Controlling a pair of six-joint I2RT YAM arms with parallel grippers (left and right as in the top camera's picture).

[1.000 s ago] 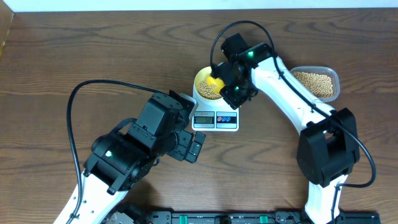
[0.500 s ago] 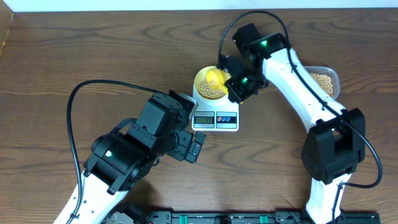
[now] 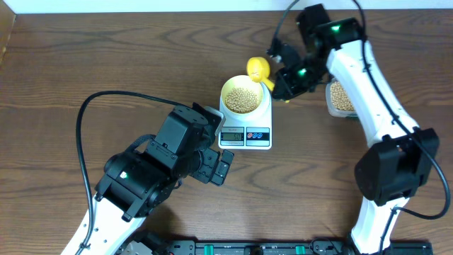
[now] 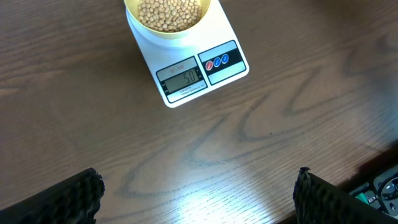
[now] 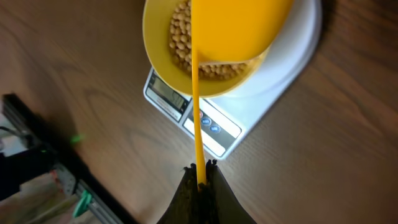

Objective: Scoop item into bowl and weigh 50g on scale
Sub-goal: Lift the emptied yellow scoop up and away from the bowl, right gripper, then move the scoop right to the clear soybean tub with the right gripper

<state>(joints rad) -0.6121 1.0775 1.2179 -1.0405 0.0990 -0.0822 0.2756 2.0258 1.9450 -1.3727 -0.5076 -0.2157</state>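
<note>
Overhead, you held the spoon (image 3: 257, 69) clamped in the right gripper (image 3: 278, 83) just beside the bowl (image 3: 226, 91), the left gripper (image 4: 198, 190) with fingers (image 4: 68, 196) apart.

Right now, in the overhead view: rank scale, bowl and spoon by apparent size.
1. Scale: largest, though partly covered.
2. Bowl: nearly as wide.
3. Spoon: smallest, even held up nearer the camera.

Yellow spoon (image 3: 257, 69), clear tub (image 3: 330, 106), wooden table (image 3: 106, 64)

The bowl (image 4: 169, 35) of beans (image 4: 168, 12) sits on the scale (image 4: 193, 73) at twelve o'clock. Dark fingers (image 4: 56, 199) at seven and five o'clock stand wide apart over the wooden worktop (image 4: 261, 143).
</note>
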